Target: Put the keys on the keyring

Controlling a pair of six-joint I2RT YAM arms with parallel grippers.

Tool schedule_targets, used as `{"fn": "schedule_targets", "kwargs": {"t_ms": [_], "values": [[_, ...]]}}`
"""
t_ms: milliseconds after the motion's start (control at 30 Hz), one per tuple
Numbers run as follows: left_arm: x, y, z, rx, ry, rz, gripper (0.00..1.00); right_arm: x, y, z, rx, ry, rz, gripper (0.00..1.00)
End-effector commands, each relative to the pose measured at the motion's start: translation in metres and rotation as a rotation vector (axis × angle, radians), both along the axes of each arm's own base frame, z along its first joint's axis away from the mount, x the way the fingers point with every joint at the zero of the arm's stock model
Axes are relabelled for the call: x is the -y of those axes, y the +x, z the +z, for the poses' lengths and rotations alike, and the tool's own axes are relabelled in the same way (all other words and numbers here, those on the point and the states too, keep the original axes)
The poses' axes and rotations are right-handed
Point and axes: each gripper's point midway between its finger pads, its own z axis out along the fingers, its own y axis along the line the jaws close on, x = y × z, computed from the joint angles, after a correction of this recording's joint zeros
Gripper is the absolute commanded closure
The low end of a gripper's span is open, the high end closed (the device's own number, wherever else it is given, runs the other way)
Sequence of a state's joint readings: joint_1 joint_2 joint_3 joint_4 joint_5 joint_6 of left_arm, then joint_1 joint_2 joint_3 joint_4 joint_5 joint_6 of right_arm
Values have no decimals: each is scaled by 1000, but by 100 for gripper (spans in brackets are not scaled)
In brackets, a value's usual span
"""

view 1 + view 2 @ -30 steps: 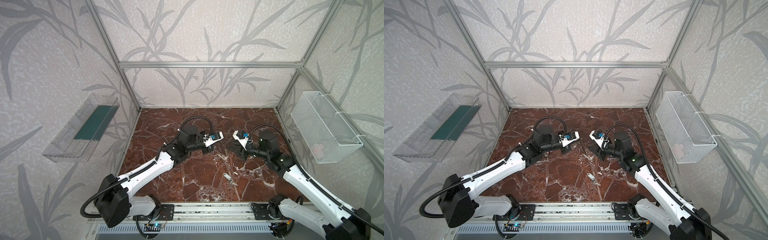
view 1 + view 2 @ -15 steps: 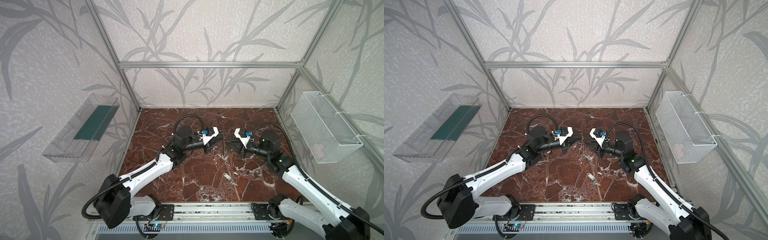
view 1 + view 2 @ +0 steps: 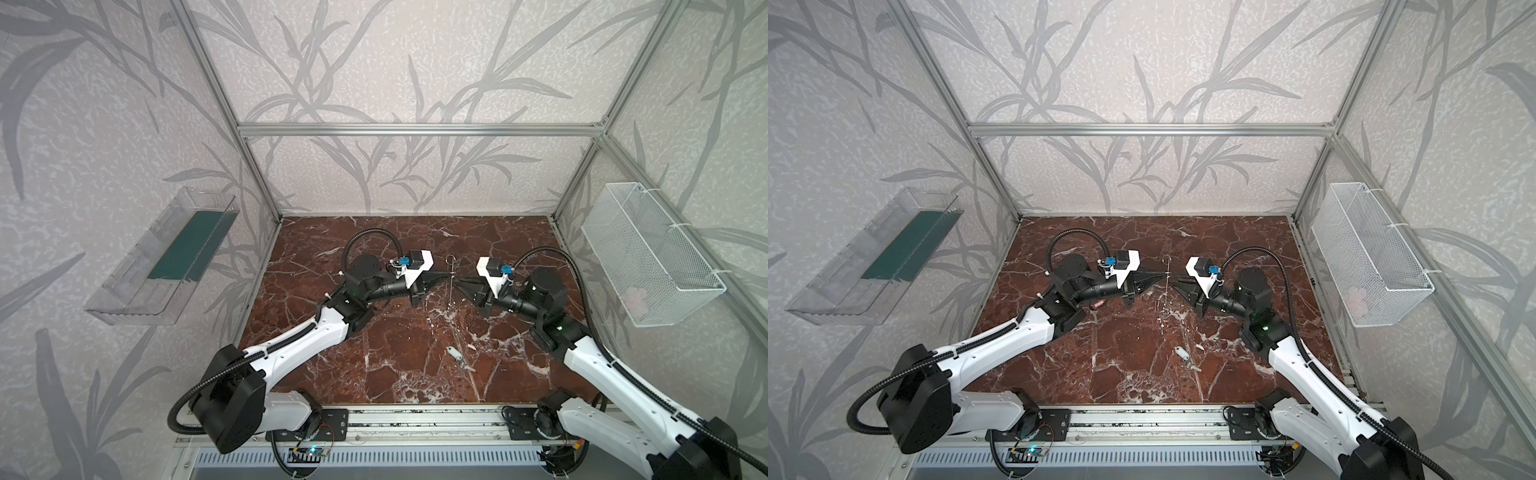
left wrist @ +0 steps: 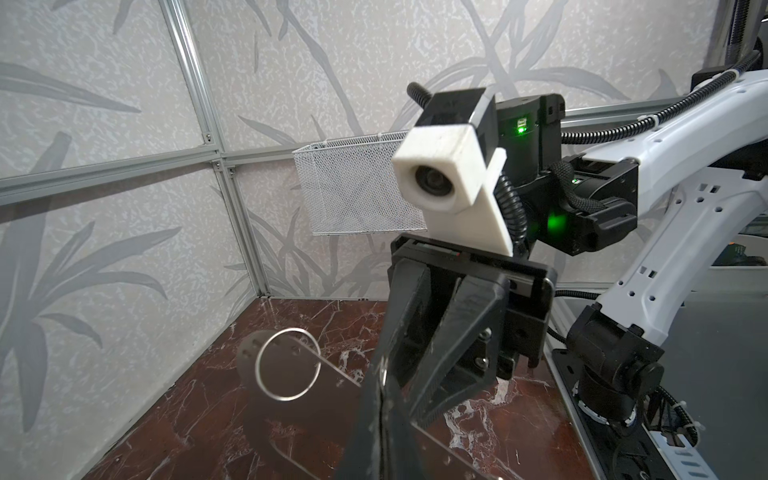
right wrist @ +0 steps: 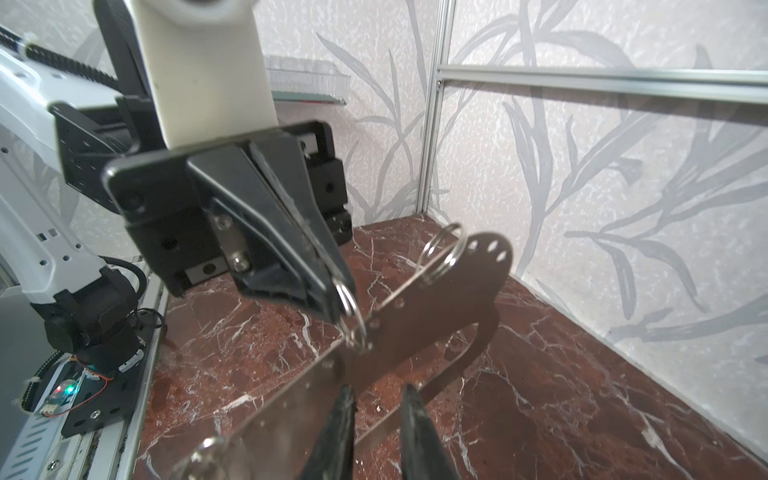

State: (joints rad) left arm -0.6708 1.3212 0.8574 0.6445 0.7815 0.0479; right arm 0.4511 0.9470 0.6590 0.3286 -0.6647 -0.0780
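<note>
Arms have converged. On left gripper, fingers pressed together pinch a split ring on the keyring, held off the bench. On right gripper, fingers have narrowed but remain slightly spread beside its edge, so a second grip looks pending. The white-tagged key lies well clear of both, unthreaded.

Work surface: red-brown marble-pattern tabletop, white veining, glossy. It fills the lower centre of both top views. Both wrist views show the same tabletop.

Lying directly on it:
- White-tagged key, lower centre of the frame and slightly right, in both top views. It lies flat, with the tag toward the upper left and the metal part toward the lower right. It sits well apart from the other item.
- Red-orange tag, left of centre in a top view, mostly covered from above. Its key cannot be made out.

Pale flecks near centre: debris or veining, cannot tell.
</note>
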Motion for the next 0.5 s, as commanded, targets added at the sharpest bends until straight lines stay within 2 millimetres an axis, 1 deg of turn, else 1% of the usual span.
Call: {"fn": "schedule_targets", "kwargs": {"t_ms": [0,167,300,467], "values": [[-1,-3,7,6,-30,-27,100,0,-8,27,82,66,33,79],[0,-3,6,7,-31,-29,100,-4,-11,27,73,69,73,80],[0,-3,7,9,-32,-31,100,-6,-10,19,50,58,79,84],[1,-2,7,9,-32,-34,100,-7,-9,18,48,59,85,89]]}}
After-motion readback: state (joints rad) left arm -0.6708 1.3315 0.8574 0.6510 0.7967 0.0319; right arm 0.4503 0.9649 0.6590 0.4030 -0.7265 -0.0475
